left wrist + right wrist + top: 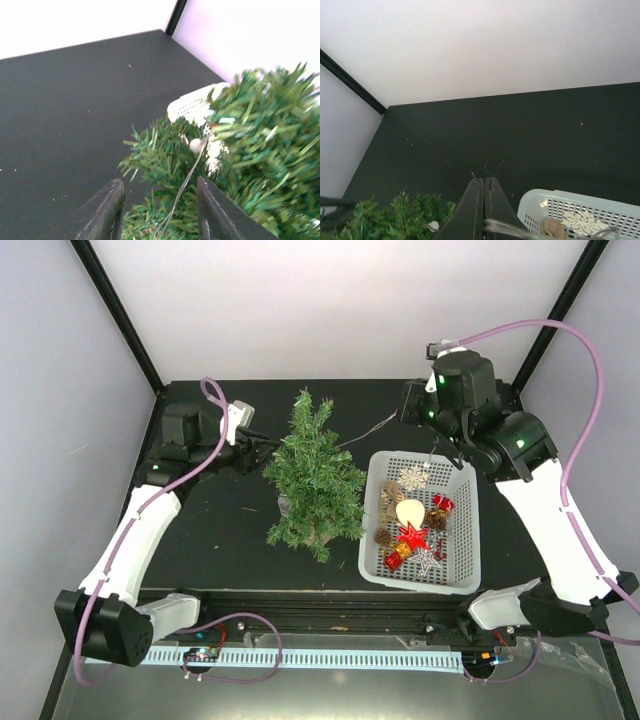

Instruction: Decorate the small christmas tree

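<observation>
The small christmas tree (pixel 315 480) stands upright in the middle of the black table, a thin wire (pixel 365 430) with a white bead (pixel 196 145) draped in its branches. My left gripper (pixel 262 445) is at the tree's left side. Its jaws are open in the left wrist view (pixel 160 182), and the wire (pixel 182 187) runs loose between them over the needles (pixel 165 165). My right gripper (pixel 405 410) hovers behind the basket, shut (pixel 484 179) on the wire's other end, whose thin tips (pixel 492 167) stick out past the fingertips.
A white basket (pixel 470 530) right of the tree holds several ornaments: a snowflake (pixel 412 478), a red star (pixel 412 537), a pale bulb (pixel 410 510), pine cones (pixel 383 536). White walls with black posts (pixel 115 315) stand around the table.
</observation>
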